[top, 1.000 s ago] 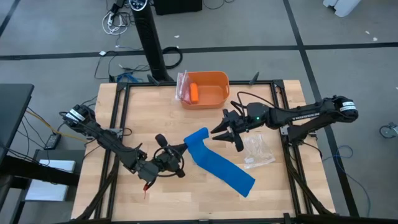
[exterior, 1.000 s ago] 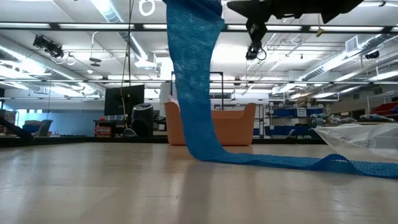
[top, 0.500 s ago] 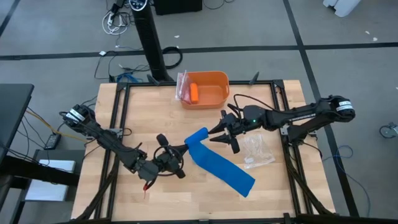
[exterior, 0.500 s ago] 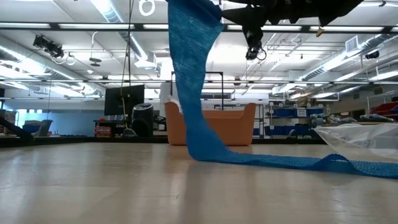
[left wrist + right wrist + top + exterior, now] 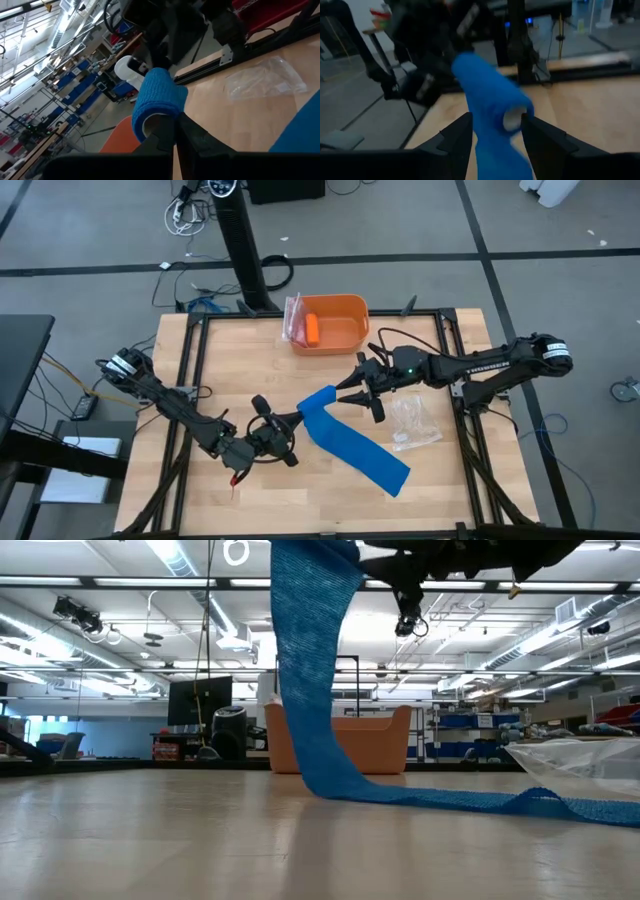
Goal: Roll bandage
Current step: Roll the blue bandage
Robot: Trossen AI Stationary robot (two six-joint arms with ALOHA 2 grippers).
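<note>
Bandage (image 5: 352, 445) is your starting point: its rolled end is lifted above the table near the middle, and the loose blue strip drops from there and trails flat across the wood toward your right front, ending near the clear plastic bag (image 5: 413, 423). Your left gripper (image 5: 292, 420) is pinched shut on that started roll, the fingers squeezed together on the core as the left wrist view shows. Your right gripper (image 5: 352, 391) sits just beside the roll with its fingers spread either side of it; the right wrist view is soft, so contact seems not yet made. You are at the winding step, with most of the strip still unrolled. Next you probably need the right fingers to close on the roll so the left can turn or regrip, keeping the strip taut and square
</note>
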